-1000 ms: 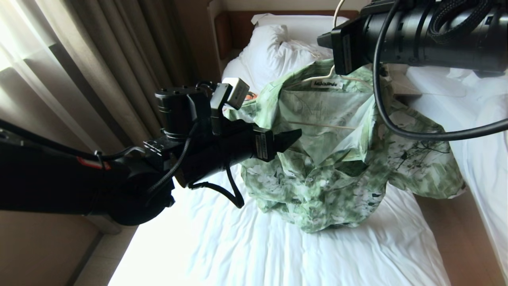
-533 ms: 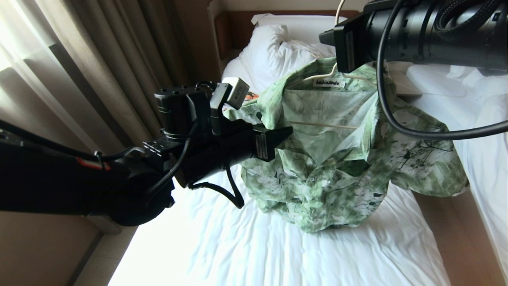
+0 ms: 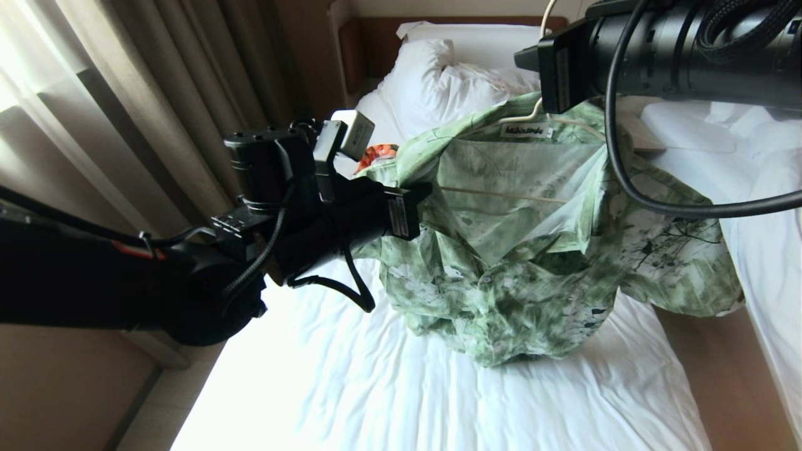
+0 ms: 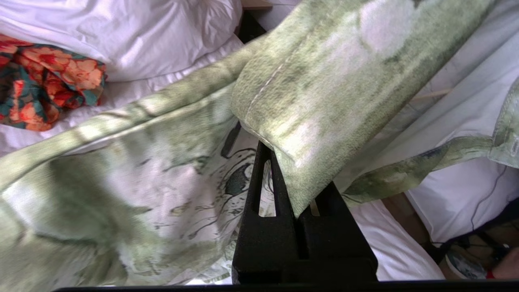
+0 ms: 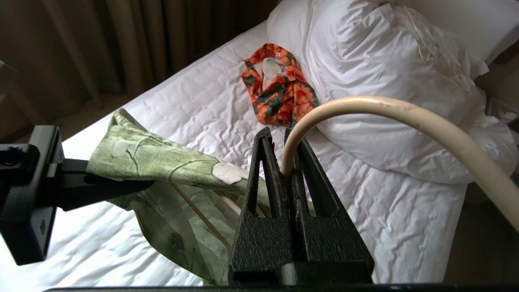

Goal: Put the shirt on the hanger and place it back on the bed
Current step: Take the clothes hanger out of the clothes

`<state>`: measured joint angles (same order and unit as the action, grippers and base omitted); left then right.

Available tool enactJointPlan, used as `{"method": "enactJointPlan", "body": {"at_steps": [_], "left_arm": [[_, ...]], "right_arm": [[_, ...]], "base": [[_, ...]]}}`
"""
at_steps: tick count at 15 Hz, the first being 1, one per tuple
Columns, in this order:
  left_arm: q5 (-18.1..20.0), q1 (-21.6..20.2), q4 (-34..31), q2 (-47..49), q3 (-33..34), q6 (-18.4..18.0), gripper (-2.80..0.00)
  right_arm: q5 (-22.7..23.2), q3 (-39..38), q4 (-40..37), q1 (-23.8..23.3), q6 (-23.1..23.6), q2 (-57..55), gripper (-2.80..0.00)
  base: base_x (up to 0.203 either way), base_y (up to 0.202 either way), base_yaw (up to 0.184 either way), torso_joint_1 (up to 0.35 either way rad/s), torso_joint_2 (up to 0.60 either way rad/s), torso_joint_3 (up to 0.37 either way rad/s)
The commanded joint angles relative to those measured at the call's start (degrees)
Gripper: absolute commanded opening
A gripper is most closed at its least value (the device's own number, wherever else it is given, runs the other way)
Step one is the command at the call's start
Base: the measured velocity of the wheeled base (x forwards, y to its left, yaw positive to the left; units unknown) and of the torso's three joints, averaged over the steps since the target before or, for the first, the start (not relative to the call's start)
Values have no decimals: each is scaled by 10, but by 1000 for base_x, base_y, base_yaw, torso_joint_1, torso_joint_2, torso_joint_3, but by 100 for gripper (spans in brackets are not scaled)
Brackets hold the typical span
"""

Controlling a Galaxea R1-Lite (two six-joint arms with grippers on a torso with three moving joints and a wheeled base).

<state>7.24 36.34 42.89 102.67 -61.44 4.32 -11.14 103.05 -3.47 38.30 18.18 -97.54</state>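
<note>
Two grips: left gripper [image 4: 290, 190] pinching shirt [image 4: 308, 105], right gripper [image 5: 284, 162] clamping hanger [image 5: 405, 117]

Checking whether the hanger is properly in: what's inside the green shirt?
Inside the shirt, the hanger shows its bar and part of its upper wire near the collar label; fabric hides both ends.

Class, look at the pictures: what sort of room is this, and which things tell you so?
Probably a hotel bedroom: a bed with white pillows, a second bed beside it, and curtains.
</note>
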Motion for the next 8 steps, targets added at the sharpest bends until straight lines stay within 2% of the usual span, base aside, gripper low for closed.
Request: {"method": "enactJointPlan", "body": {"at_steps": [1,4,6,8], "left_arm": [[-1,-13,3,-4,-8,-1,-280],[0,-53,2,-3,-26,0,-280],[0,-97,0,-1,-45,0,-280],[4,-118,-12,-1,-55,-2,-280]], "right_arm": [[0,-7,0,-16,1,6,-280],[2,-9,0,-49,4,13,-280],[3,-7,0,-62,4,14,-280],[4,-7,0,-68,4,12,-280]], "base": [[0,0,0,0,0,0],[0,0,0,0,0,0],[0,0,0,0,0,0],[0,0,0,0,0,0]]}}
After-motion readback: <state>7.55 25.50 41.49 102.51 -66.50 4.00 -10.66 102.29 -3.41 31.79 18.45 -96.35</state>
